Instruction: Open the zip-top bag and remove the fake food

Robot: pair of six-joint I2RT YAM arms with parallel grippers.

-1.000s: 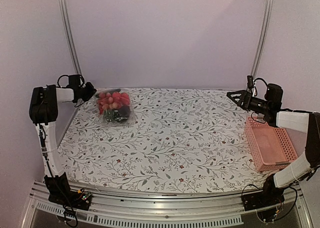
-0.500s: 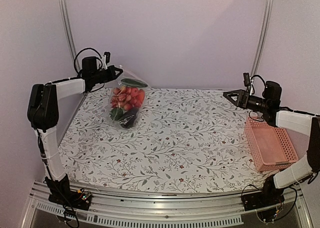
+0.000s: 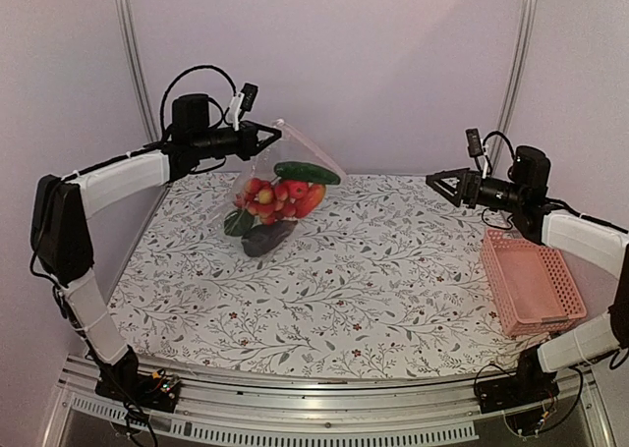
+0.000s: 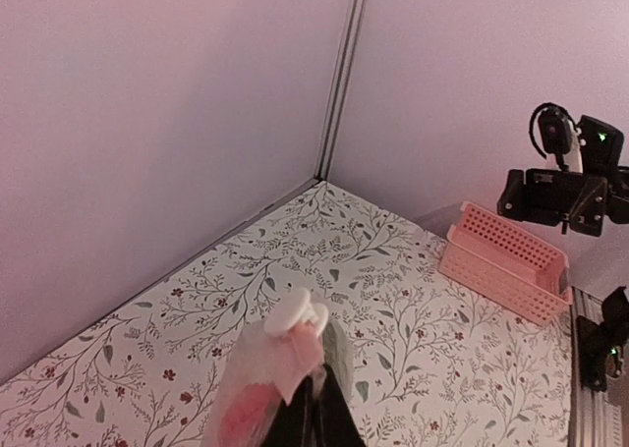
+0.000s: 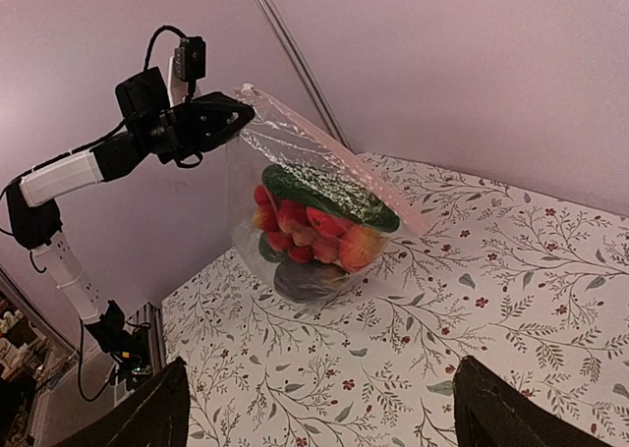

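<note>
While the left claw [image 3: 257, 139] pinches one top corner of the zip-top bag [image 3: 257, 170], the bag hangs tilted over the far left part of the bench [image 3: 393, 280]. The fake food [image 3: 280, 196] is heaped in its lower half: red pieces, a long green one on top, a dark one lowest. Whether the bottom touches the bench is unclear. Well apart, the right claw [image 3: 433, 184] hovers spread wide near the pink basket [image 3: 531, 282].

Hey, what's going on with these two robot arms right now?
The left arm holds the clear bag up by a top corner, jaws shut on it, with the toy food still inside. The right arm hovers by the pink basket with jaws open, holding nothing.
</note>
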